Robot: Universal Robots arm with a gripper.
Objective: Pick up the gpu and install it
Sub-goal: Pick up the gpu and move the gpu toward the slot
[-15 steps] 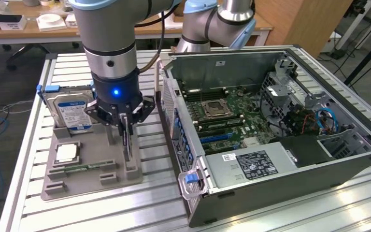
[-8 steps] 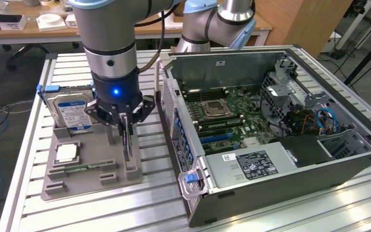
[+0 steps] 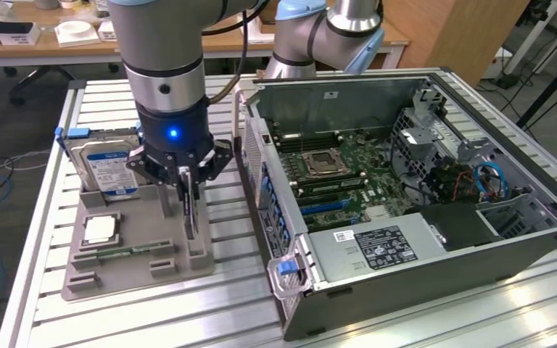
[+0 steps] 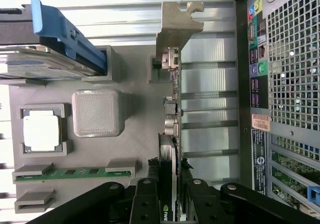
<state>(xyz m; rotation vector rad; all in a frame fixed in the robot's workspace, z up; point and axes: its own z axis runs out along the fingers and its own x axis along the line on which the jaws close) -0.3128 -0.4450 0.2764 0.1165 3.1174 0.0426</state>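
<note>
Bright, even room light; strong glare on table slats; computer case interior dimmer, soft shadows.

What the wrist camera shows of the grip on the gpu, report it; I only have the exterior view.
Observer: The hand straddles the gpu, and its fingers lie against both faces of the card.
Operator: Give me the bracket end.
Observer: The silver bracket is at the end far from the hand, beside a slotted post of the grey holder.
Operator: Say what runs alongside.
Observer: The case's rear panel, with coloured ports and a vent grille, runs parallel to the card, apart from it.
</note>
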